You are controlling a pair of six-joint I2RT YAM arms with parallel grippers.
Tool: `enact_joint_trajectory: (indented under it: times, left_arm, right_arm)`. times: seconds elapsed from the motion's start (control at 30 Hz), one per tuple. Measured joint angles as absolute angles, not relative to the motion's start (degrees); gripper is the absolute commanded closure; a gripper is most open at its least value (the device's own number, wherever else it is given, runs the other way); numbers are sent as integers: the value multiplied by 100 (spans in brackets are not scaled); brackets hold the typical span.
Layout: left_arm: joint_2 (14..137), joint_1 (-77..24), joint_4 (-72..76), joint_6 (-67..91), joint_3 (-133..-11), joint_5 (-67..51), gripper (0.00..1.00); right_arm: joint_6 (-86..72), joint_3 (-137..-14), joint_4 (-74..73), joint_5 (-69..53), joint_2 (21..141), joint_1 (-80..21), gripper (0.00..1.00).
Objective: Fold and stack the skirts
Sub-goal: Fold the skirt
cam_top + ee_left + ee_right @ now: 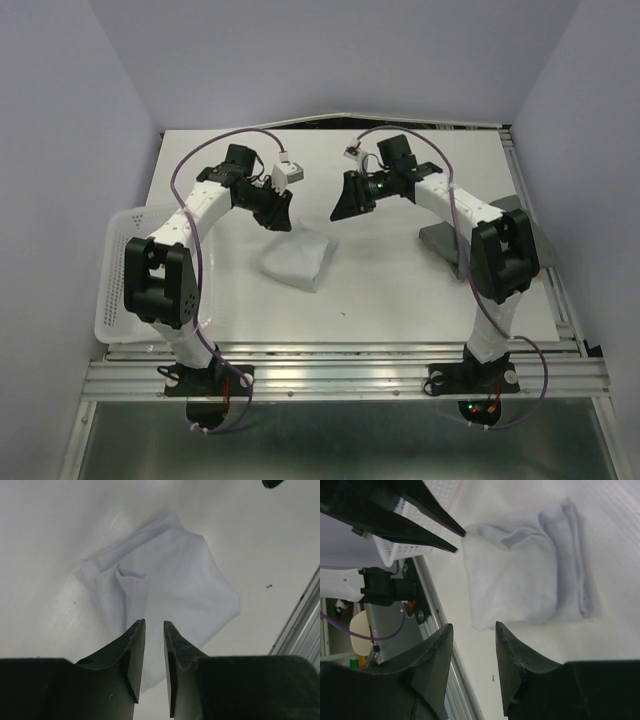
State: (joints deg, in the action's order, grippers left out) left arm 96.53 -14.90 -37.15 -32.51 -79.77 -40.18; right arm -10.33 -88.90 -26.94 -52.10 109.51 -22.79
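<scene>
- White skirt [298, 258], one, lies folded on the counter [400, 300], a crumpled flap on its upper face.
- Top view only: both arms whole, one each side of the skirt, bent in over the counter behind it.
- Top view only: a grey piece [441, 245], one, flat on the counter to the right of the skirt and well apart from it. The right arm partly covers it. It may be a second folded skirt, but I cannot tell.
- Basket [115, 300], one, white slatted plastic, stands left of the skirt and well apart from it. The right wrist view shows a corner of it. The left wrist view does not show it.
- Left pincer [154, 630], above the skirt's left rear corner: the left wrist view shows its fingers parted by a narrow slit with nothing between them, and the skirt lies below, untouched.
- Right pincer [474, 635], off the skirt's right rear side: its own view shows a wider gap, also empty, and the skirt lies on the counter beyond the tips.
- Right wrist view shows the left pincer from outside, as dark blades near the skirt's edge.
- Left wrist view catches only a dark tip of the right pincer, at the top corner of the frame.
- Count: two arms, two pincers.
</scene>
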Motion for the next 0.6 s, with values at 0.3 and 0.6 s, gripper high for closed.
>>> enact_joint_trajectory:
  times: [0.3, 0.6]
  left_arm:
    - [10005, -1444, -3022, -2362, -7365, -4654, 67]
    - [11563, -1164, -2084, -1623, -8051, -4449, 67]
  right_arm:
    - [-1546, -8718, -2001, -5647, 11406, -3269, 54]
    - [-1304, -8611, -2036, -5127, 12348, -3188, 53]
